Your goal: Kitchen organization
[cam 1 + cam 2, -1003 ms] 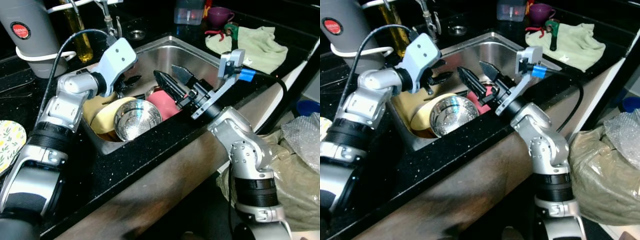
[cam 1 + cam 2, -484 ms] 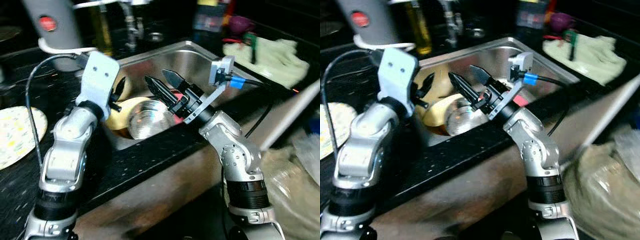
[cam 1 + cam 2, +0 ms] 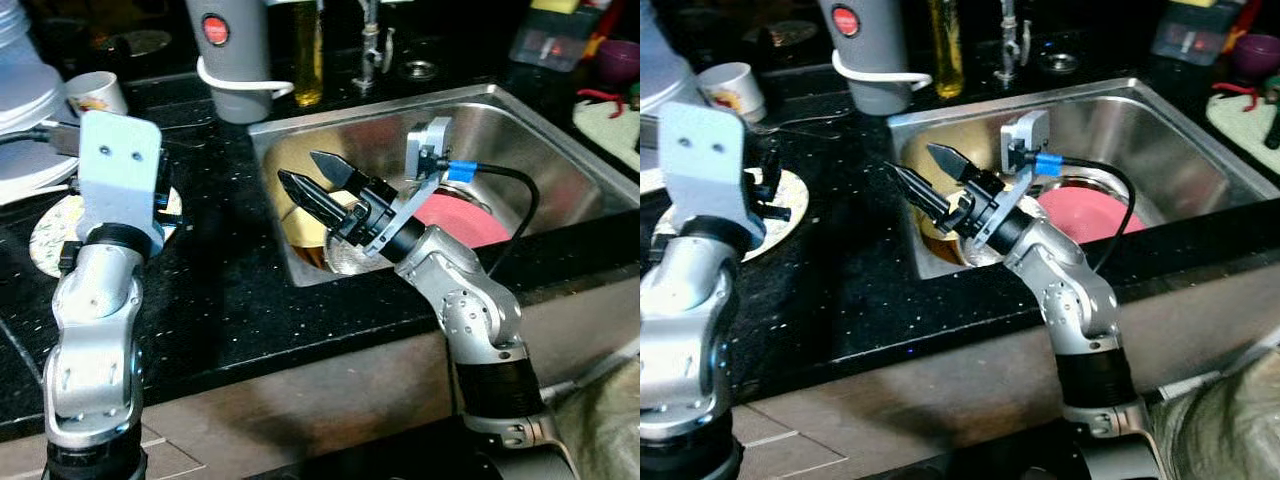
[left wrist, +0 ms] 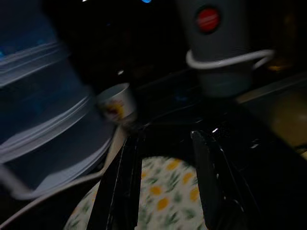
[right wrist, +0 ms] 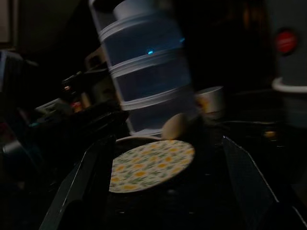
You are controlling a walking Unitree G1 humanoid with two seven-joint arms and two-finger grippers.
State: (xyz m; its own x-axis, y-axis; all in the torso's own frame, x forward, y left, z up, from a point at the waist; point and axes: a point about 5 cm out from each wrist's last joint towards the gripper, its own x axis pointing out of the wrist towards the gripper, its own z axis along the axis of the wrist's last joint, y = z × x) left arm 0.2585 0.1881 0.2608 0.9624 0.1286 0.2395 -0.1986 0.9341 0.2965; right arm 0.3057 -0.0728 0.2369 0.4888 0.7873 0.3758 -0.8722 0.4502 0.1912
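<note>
My left gripper (image 4: 163, 140) is open and empty, hovering over a white plate with yellow flowers (image 4: 163, 201) that lies on the black counter left of the sink. Its fingers (image 3: 770, 195) peek out beside the grey wrist plate. My right gripper (image 3: 300, 170) is open with nothing between its fingers. It hangs above the left end of the steel sink (image 3: 540, 160) and points toward the flowered plate (image 5: 151, 163). In the sink lie a yellow plate (image 3: 300, 225), a steel bowl (image 3: 345, 258) and a pink plate (image 3: 455, 215).
A grey jug with a red badge (image 3: 230, 50), an oil bottle (image 3: 308, 50) and the tap (image 3: 370, 40) stand behind the sink. A small printed cup (image 3: 95, 92) and stacked pale containers (image 3: 25, 75) sit at the far left. A green cloth (image 3: 610, 115) lies far right.
The view has swung left along the counter. My left gripper has left the sink and now hangs over the flowered plate. My right gripper, still open, now points left.
</note>
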